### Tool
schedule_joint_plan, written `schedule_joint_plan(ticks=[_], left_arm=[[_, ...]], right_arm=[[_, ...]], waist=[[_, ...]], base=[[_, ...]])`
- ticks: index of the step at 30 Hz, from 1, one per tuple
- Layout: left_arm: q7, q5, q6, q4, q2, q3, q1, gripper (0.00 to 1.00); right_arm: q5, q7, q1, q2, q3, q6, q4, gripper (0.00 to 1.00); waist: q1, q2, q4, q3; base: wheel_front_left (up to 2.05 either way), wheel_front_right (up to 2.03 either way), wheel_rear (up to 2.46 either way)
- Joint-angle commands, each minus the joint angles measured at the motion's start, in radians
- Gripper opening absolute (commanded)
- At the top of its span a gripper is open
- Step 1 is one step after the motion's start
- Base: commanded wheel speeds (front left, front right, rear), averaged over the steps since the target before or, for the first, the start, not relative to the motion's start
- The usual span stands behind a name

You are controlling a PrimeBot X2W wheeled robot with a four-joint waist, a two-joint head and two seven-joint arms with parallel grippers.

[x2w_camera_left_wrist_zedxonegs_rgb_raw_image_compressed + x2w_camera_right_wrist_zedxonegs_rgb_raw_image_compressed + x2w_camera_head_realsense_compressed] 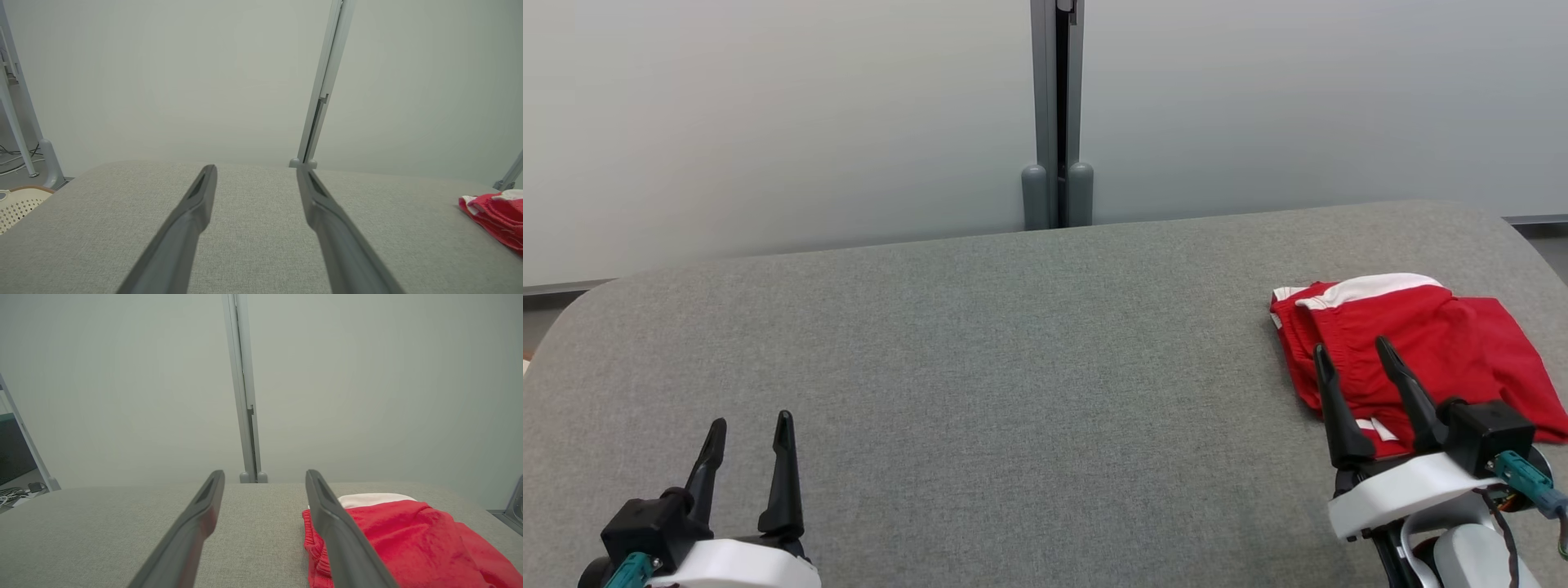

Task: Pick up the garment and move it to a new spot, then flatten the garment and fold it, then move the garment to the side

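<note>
Head camera looks down from behind the left gripper (752, 420) and right gripper (1351, 345); each wrist camera skims low along its 2 fingers (192, 212) toward the post (322, 90) ahead; all 3 share the table (1013, 367).

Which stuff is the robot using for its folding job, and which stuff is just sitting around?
For the job:
- red garment, lying at the right side of the grey table
- left gripper, open
- right gripper, open

Just there:
- grey post behind the table
- pale basket
- cables on the floor
</note>
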Motion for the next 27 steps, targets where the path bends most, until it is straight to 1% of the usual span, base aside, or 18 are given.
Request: schedule_joint_plan(ticks=[1, 2, 6, 13, 14, 27], left_arm=[[0.001, -0.005, 0.005, -0.002, 0.002, 0.000, 0.006, 1.00], [0.001, -0.001, 0.002, 0.000, -0.001, 0.000, 0.000, 0.00], [0.004, -0.010, 0.000, 0.031, -0.022, -0.007, 0.017, 0.00], [0.038, -0.118, -0.027, 0.040, -0.040, 0.023, 0.001, 0.00], [0.038, -0.118, -0.027, 0.040, -0.040, 0.023, 0.001, 0.00], [0.094, -0.296, -0.072, 0.058, -0.070, 0.074, -0.029, 0.00]], right_arm=[[0.005, 0.001, 0.008, -0.001, 0.000, 0.000, -0.005, 1.00], [0.001, 0.002, 0.000, 0.000, 0.000, 0.000, 0.001, 0.00], [0.012, 0.006, 0.031, 0.011, 0.002, 0.000, 0.030, 0.00], [0.140, 0.036, 0.031, 0.021, -0.027, 0.000, 0.021, 0.00], [0.140, 0.036, 0.031, 0.021, -0.027, 0.000, 0.021, 0.00], [0.352, 0.083, 0.036, 0.038, -0.072, 0.000, 0.004, 0.00]], waist=[[0.0000, -0.0001, 0.000, -0.001], [0.0000, -0.0001, 0.000, -0.001], [0.0000, -0.0001, 0.000, -0.001], [0.0000, -0.0001, 0.002, 0.002], [0.0000, -0.0001, 0.002, 0.002], [0.0000, -0.0001, 0.005, 0.008]], base=[[0.00, 0.00, 0.00], [0.00, 0.00, 0.00], [0.00, 0.00, 0.00], [0.00, 0.00, 0.00], [0.00, 0.00, 0.00], [0.00, 0.00, 0.00]])
